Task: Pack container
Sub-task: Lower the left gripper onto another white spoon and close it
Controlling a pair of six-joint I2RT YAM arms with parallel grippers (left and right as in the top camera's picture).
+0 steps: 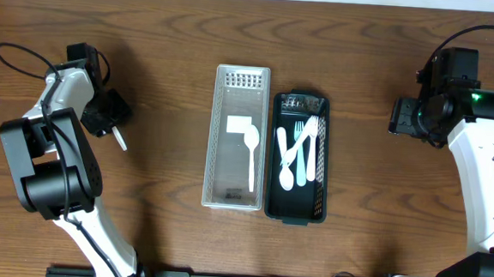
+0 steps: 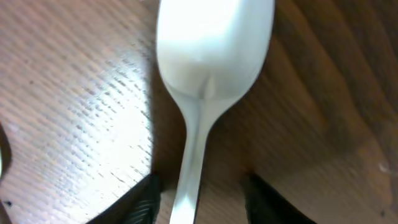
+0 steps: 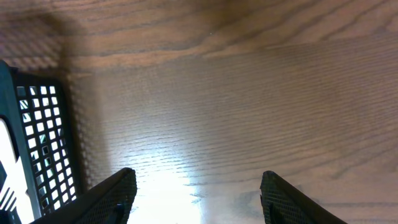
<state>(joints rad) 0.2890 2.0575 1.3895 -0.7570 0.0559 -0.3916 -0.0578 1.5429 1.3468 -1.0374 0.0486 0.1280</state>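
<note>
Left gripper open around a spoon near the left edge, containers at mid-table.

Bare wood table [image 1: 177,22] open toward both side edges and the far edge. Left arm [image 1: 52,169] folded back by the left edge, left gripper [image 1: 110,122] open around the handle of a white spoon [image 2: 214,56]. Right arm [image 1: 486,170] bent by the right edge, right gripper [image 3: 198,199] spread wide over bare wood. Clear tray [image 1: 215,137] and black basket [image 1: 294,212] side by side at centre, white cutlery [image 1: 302,150] inside the basket.
</note>
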